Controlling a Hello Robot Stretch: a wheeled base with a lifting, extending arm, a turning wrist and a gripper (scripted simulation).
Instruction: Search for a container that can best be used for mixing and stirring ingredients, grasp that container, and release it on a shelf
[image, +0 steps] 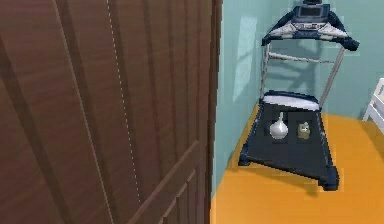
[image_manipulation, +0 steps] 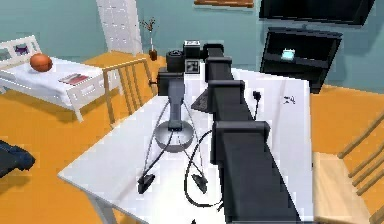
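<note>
Gripper (image_manipulation: 172, 183): state and hold cannot be told | one bowl (image_manipulation: 173, 136), one white table (image_manipulation: 110, 160) | one treadmill (image: 298, 157)

**Door and treadmill ahead, table and chairs to the side**

In the forward view a door (image: 100, 110) takes the left. Right of it a treadmill (image: 295, 150) stands against the wall, with two small things (image: 279, 128) side by side on its belt.

In the arm side view a table (image_manipulation: 110, 160) lies in the middle, with a left chair (image_manipulation: 125, 78) and a right chair (image_manipulation: 350, 170) beside it. The arm (image_manipulation: 240, 140) stretches over the table, and a bowl (image_manipulation: 175, 137) rests on the tabletop near the gripper (image_manipulation: 172, 184). Behind the left chair is a bed (image_manipulation: 25, 72) with a ball (image_manipulation: 40, 62) on it. Beyond the table a shelf unit (image_manipulation: 300, 60) stands beneath a television (image_manipulation: 320, 10).
</note>
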